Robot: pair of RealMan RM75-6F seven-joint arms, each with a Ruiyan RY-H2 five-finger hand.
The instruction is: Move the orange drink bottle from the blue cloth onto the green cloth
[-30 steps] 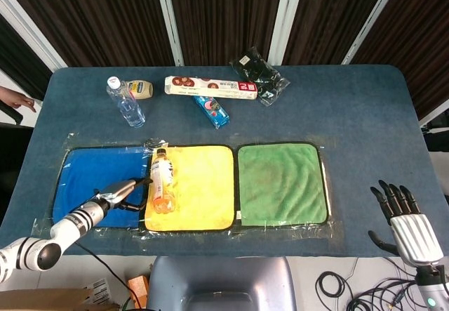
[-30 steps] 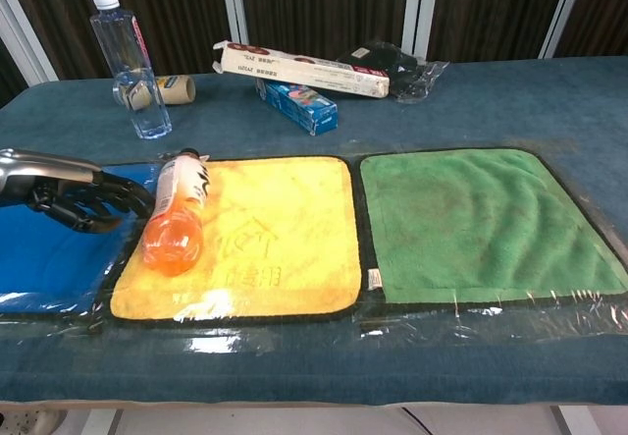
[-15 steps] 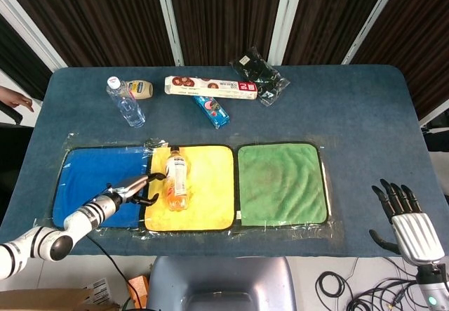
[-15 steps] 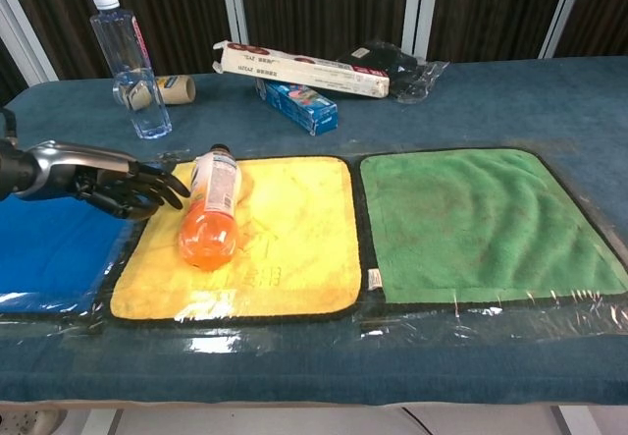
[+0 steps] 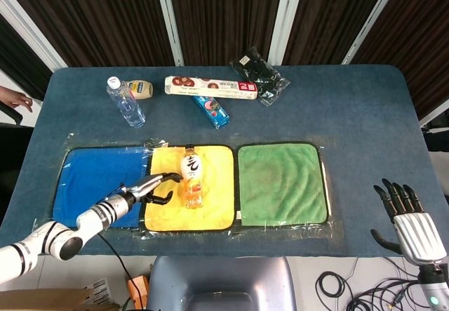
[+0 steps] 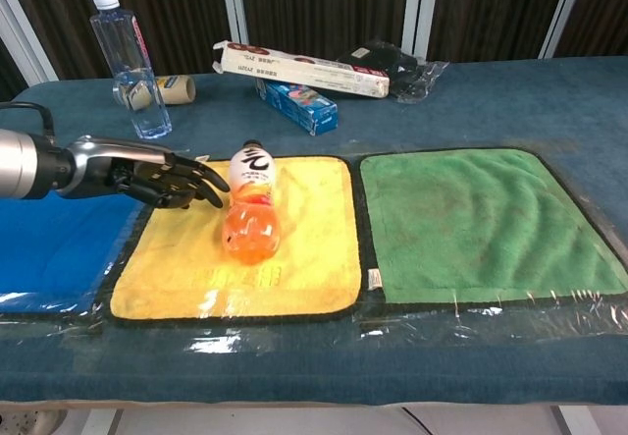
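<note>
The orange drink bottle (image 6: pixel 250 215) is lying on its side in the middle of the yellow cloth (image 6: pixel 304 248), with its cap end pointing away from the robot. It is lying flat, so it can roll. That looks like why it is being nudged sideways instead of being lifted. The yellow cloth is sitting between the blue cloth (image 6: pixel 49 248) and the green cloth (image 6: pixel 481 219), so the bottle is about halfway there. It is not touching the green cloth yet.

The left hand (image 6: pixel 162 180) is reaching out low and flat over the left edge of the yellow cloth. Its fingers (image 6: pixel 208 182) are spread apart and are pointing at the bottle, just beside its label. The hand is holding nothing. I cannot tell if the fingertips are touching the bottle or are a tiny bit away.

The right hand (image 5: pixel 410 223) is waiting far off to the right of the green cloth, above the table. Its fingers are apart and straight, and it is holding nothing too.
</note>
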